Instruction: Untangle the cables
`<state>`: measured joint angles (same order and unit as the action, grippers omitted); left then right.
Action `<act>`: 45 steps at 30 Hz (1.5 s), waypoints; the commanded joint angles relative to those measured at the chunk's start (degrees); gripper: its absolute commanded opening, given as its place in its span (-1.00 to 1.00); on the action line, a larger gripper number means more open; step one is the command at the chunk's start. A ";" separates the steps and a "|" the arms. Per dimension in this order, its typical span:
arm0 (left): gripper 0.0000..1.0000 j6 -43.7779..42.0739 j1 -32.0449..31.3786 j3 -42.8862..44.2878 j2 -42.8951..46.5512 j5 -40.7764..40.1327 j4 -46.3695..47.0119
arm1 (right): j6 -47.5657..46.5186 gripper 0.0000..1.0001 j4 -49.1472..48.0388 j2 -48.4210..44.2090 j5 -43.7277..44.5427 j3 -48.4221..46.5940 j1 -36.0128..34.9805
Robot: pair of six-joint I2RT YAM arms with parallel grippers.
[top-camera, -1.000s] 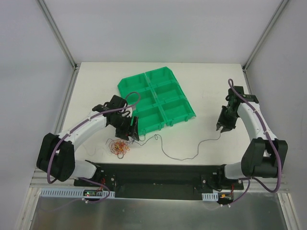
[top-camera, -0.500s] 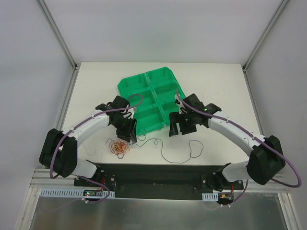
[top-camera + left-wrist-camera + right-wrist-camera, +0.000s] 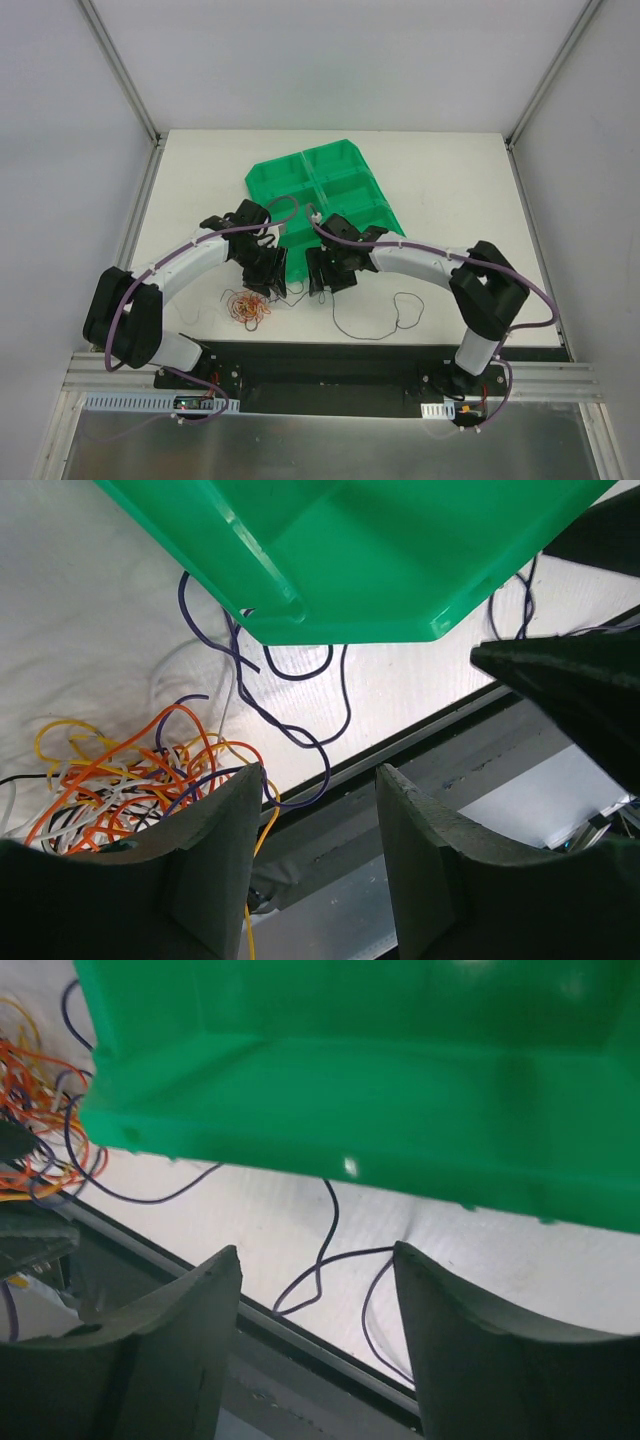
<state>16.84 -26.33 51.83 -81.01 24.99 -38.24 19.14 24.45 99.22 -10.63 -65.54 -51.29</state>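
**State.** The cables (image 3: 247,308) lie as one curly bundle of orange, red, white, yellow and black strands on the bench (image 3: 450,180), just beside the near left corner of the green tray (image 3: 345,185). One dark strand (image 3: 378,335) leads out of the bundle, passes along the tray's near edge and loops away to the right across the bench.

**Left claw** (image 3: 320,780). It is positioned at the tray corner, just beyond the bundle. The fingers stand apart and nothing is gripped. A yellow strand runs beside the inner face of one finger, and contact there cannot be confirmed.

**Right claw** (image 3: 315,1255). It is positioned close beside the left claw, over the tray's near edge. The fingers stand well apart and nothing is gripped. The dark strand crosses the bench below the gap.

**Step in hand.** This appears to be the approach for a two-point grip. One strand lies mostly free and the others are knotted together, so the task looks to be at an early stage.

**Next move.**
1. Lower the right claw onto the dark strand where it lies on bare bench, clear of the tray lip.
2. Close fully, because the strand is hair-thin and will probably slip through a partial grip.
3. Hold the bundle with the left claw, then draw the two apart.

**Caution.** The claws are near each other and near the tray, so either could strike the other or the tray.
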 commanded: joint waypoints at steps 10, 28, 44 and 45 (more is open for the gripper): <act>-0.02 0.56 -0.48 -0.06 -2.83 -2.49 -1.22 | -0.23 -1.00 1.39 -3.40 7.73 -0.56 -1.97; -0.11 -1.63 -0.13 -2.44 -6.70 -9.61 -1.31 | -10.78 -1.00 17.82 -36.56 33.48 -28.12 -1.71; 0.36 0.03 0.05 0.72 4.98 -1.97 -2.45 | -21.33 -1.00 16.34 -17.67 33.23 -66.90 4.00; 0.41 0.12 0.05 0.99 6.21 -1.71 -2.63 | -21.42 -1.00 16.07 -16.87 32.61 -67.26 4.70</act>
<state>16.82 -26.26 50.02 -80.16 20.10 -38.74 0.08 42.30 79.70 24.36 -128.35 -48.97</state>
